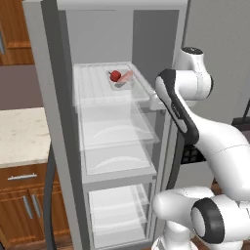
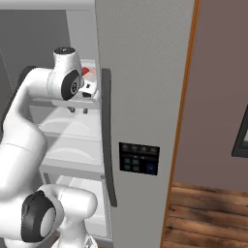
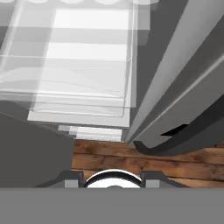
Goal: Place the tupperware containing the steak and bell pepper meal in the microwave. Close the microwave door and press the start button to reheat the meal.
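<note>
**One container on the top fridge shelf, hand just below its level**

There is one fridge (image 1: 49,122), open, and the left base view lets me count its clear shelves (image 1: 117,127) and drawers: a top shelf, two more below it, and a lower section with further clear drawers. One tupperware (image 1: 121,81) sits on the top shelf, toward the back right. In it are two pieces of food: one round red piece (image 1: 115,75) and one pinkish-red slab (image 1: 127,76) touching it on the right.

One gripper (image 2: 78,111) is in play. In the right base view it hangs from the wrist just in front of the shelves, pointing down, its two small dark fingers (image 2: 72,110) open and wide apart. They hold nothing. The hand view shows both tips at its bottom edge, with a wide gap between them.

The tupperware lies above and behind the fingers, apart from them; in the right base view a bit of its red food (image 2: 85,71) peeks past the wrist. The hand view looks down the stacked shelves to the wooden floor (image 3: 131,159) and the lower edge of the fridge door (image 3: 183,105). One dark control panel (image 2: 139,159) sits on the closed door's front.
</note>
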